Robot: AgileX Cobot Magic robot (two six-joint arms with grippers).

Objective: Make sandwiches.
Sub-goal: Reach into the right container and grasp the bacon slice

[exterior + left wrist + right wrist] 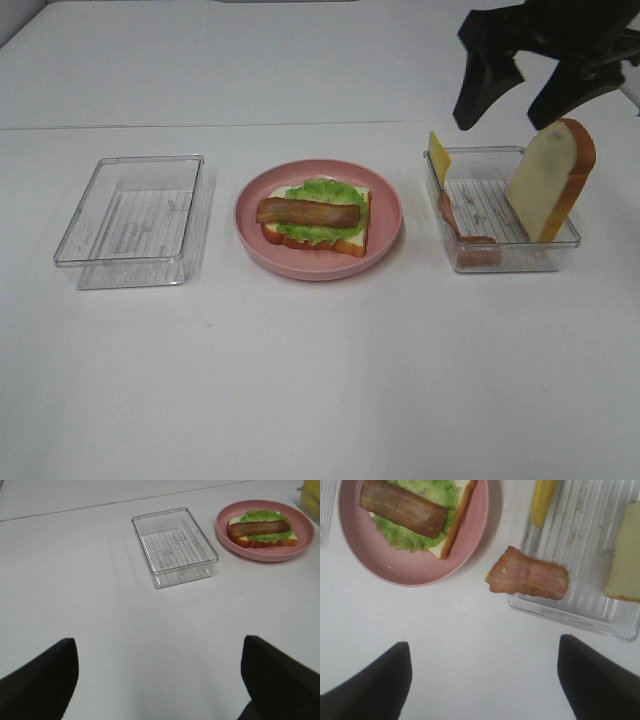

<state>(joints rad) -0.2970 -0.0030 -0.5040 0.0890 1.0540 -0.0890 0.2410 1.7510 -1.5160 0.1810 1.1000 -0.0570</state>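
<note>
Your right gripper [505,118] hangs with its jaws spread wide and nothing between them, above the far rim of the right tray [515,262]. Your left gripper [159,641] is just as wide and holds nothing, over bare table [100,605], with the left tray [205,542] well ahead of it.

Under the right jaws, the second bacon strip [527,577] lies across the tray's rim, one end hanging out over the table. It looks soft and floppy, so pinch it near the middle and expect the ends to droop. The cheese slice [438,157] stands on edge in the tray's far corner towards the plate. It is thin and probably light and slick. Take it by its raised upper edge, not flat. The top bread slice [548,180] leans against the tray's opposite wall. It looks thick and fairly stiff. Grip it across its thickness near the crust at the top, where the jaws have room.

Further out, the pink plate [318,270] sits between the two trays. It carries the bottom bread slice [350,240], the lettuce leaf [322,190] and one bacon strip [305,212]. The sandwich looks roughly half built. The stack is loose, so set each piece down gently.
</note>
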